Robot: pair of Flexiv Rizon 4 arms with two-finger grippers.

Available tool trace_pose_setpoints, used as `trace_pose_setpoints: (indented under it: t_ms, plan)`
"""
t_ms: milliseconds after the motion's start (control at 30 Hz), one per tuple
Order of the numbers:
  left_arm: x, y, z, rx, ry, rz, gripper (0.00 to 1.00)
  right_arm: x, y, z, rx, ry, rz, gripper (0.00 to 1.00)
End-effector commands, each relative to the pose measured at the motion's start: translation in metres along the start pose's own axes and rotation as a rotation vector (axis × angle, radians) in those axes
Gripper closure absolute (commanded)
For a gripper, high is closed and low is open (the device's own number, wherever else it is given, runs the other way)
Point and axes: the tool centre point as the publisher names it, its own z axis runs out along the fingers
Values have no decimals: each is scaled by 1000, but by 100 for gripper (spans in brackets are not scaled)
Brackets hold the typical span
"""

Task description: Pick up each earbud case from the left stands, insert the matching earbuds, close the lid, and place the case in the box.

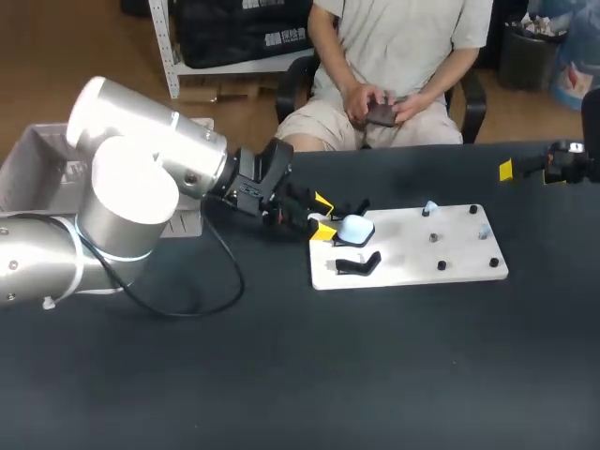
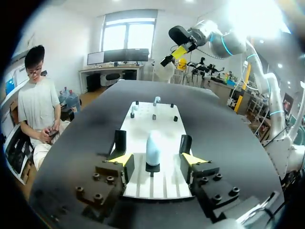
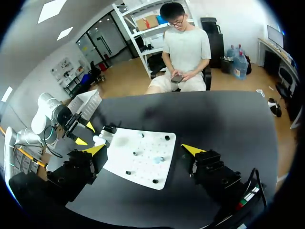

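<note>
Earbud case stands ungripped within left end effector.

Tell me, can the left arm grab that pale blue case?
Probably yes: the left gripper is open, the earbud case stands between its fingers, and nothing blocks it.

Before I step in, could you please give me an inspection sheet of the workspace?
Surface: black table, white board on it.
Job's things: pale blue case on a stand; second stand empty; earbuds on the board; box at far left.
Clutter: nothing seen.
Grippers: left gripper open around the case; right gripper open, away from the board.
Cables: black cable looped on the table.
Surroundings: a person sits just behind the table, using a phone.
</note>
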Motion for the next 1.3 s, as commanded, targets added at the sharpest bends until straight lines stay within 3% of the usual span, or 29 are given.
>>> trace_pose_setpoints:
  t_ms: [33,333,667,800,1000,1100,1133,1233,1300]
  plan:
    - [3,2,4,6,-23,-1,30,0,0,0,0,0,-1,0]
    - [5,2,12,11,-50,4,42,0,0,0,0,0,-1,0]
    - [9,2,25,19,-62,16,42,0,0,0,0,0,-1,0]
    - [9,3,29,28,-73,10,50,0,0,0,0,0,-1,0]
    - [6,5,33,34,-85,13,51,0,0,0,0,0,-1,0]
    - [6,7,36,33,-87,13,45,0,0,0,0,0,-1,0]
    - [7,7,37,32,-88,13,49,0,0,0,0,0,-1,0]
    - [7,8,38,28,-90,10,50,0,0,0,0,0,-1,0]
    - [7,9,38,28,-90,8,47,0,0,0,0,0,-1,0]
